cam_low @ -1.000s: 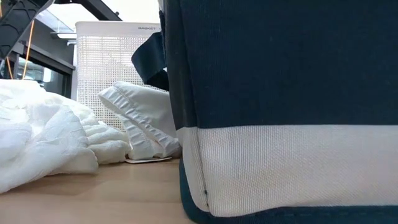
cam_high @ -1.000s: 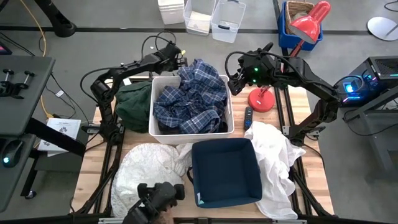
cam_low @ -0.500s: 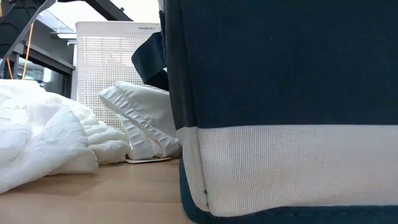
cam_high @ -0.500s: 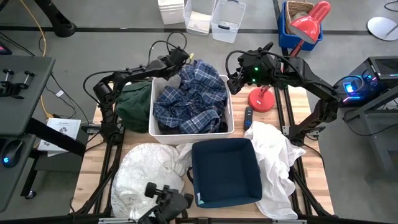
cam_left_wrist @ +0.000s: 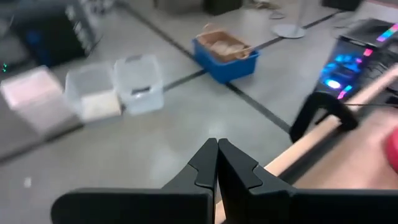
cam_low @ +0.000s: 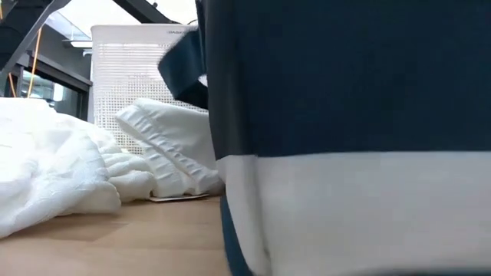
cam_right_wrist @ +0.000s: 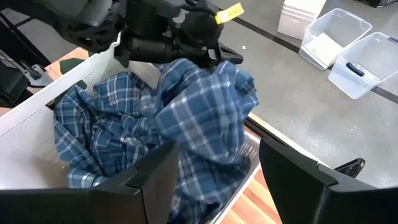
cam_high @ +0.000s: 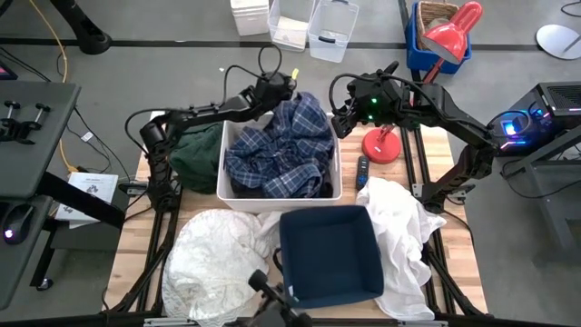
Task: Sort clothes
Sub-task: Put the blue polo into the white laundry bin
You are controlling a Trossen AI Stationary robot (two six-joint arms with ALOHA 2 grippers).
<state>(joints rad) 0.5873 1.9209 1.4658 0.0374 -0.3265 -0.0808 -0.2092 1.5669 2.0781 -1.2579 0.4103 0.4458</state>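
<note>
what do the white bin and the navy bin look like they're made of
The white bin looks like rigid matte plastic: straight thin walls, with a fine perforated grid in the low view. The navy bin looks like woven fabric: soft squared walls, and a pale canvas-like band along its base in the low view.

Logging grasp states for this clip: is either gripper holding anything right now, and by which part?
Right gripper: open, empty. Left gripper: fingers shut at the plaid shirt's raised far edge, but no fabric shows between them; a hold cannot be confirmed.
</note>
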